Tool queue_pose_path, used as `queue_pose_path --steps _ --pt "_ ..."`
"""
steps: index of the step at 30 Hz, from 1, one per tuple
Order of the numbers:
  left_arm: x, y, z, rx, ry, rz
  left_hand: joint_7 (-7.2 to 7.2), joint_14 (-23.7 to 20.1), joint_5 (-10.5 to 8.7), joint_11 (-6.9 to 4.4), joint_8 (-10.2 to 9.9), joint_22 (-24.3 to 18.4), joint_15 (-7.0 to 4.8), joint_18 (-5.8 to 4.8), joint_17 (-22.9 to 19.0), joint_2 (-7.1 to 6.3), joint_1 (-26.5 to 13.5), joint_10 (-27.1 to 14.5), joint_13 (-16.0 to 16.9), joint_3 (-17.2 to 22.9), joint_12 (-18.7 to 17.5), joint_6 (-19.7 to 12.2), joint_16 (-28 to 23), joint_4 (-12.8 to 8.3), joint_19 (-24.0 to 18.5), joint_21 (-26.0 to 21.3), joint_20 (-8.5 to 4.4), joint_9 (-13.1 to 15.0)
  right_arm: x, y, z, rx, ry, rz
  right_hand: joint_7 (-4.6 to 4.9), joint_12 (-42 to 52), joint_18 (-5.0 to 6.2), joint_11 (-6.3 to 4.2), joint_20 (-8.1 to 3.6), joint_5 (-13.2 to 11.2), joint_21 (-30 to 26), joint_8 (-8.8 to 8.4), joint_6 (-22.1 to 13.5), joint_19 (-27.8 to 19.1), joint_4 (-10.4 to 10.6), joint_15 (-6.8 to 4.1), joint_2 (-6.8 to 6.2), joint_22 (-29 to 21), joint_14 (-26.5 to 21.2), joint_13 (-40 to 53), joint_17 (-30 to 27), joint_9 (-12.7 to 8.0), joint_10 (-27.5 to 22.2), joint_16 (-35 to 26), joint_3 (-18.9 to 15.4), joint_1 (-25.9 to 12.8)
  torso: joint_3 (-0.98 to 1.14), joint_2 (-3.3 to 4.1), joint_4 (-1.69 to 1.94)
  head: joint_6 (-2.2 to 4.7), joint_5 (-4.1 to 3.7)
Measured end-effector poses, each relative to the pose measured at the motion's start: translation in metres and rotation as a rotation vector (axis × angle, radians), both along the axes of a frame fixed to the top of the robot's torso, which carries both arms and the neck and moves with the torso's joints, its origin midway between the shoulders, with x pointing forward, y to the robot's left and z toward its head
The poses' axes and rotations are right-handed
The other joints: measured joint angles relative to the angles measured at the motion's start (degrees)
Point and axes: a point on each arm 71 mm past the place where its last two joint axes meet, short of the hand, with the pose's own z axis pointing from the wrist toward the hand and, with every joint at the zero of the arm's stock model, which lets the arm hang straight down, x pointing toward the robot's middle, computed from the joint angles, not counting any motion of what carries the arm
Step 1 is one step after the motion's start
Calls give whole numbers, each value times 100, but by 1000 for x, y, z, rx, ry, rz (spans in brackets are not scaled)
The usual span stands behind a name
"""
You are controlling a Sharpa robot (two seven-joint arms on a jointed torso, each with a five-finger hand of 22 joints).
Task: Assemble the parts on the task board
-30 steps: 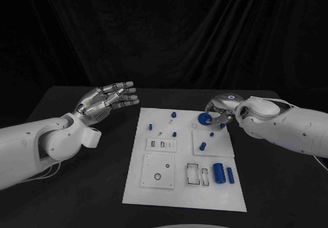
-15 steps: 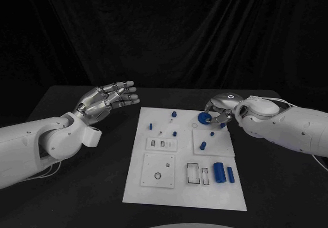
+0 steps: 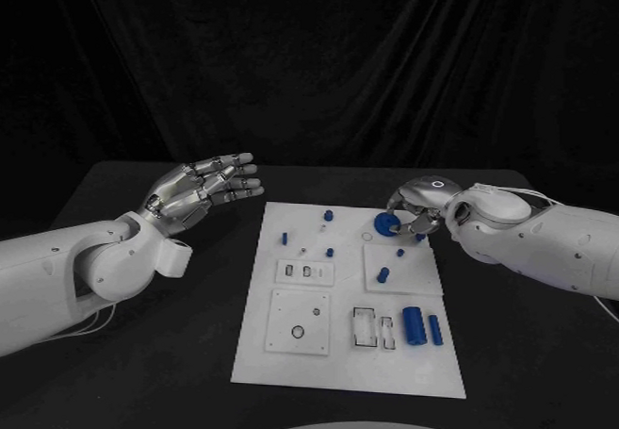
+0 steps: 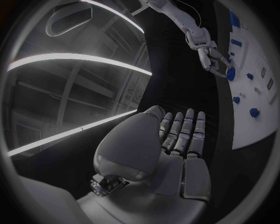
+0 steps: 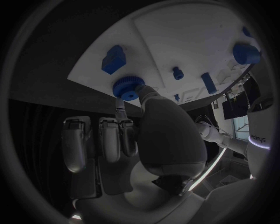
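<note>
Gear, blue, toothed: near board's far right edge, pinched by right hand. Left hand: raised over bare table left of board, fingers spread, holding nothing.

Flat white plastic task board. Small round blue toothed gear; small blue cylindrical parts. Matte black tabletop. Silver metal hands: left hand, right hand. Black curtain backdrop.

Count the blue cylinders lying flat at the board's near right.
2. A thick cylinder lies right of the rectangular cutouts; a thin cylinder lies beside it, toward the board's right edge. None seems hidden.
</note>
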Motion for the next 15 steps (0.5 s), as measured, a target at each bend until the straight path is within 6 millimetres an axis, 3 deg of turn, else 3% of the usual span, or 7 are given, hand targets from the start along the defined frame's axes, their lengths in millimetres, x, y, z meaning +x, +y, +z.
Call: queue_pose_path --steps 9,15 --pt "0 1 0 1 0 3 0 0 0 0 0 0 0 0 0 0 0 0 0 0 0 0 0 0 0 0 0 0 -5 11 11 32 -37 38 -2 0 0 0 0 -1 0 -1 1 0 -1 0 -2 0 0 0 0 34 0 0 -1 1 0 -2 -7 30 19" --pt "1 1 0 2 0 2 0 0 0 0 0 0 0 0 0 0 0 0 0 0 0 0 0 0 0 0 0 0 -6 30 18 55 -56 79 -21 0 0 0 0 -2 0 -7 21 0 -7 0 -2 -1 0 0 0 32 0 0 -7 0 -2 -3 -15 78 50"
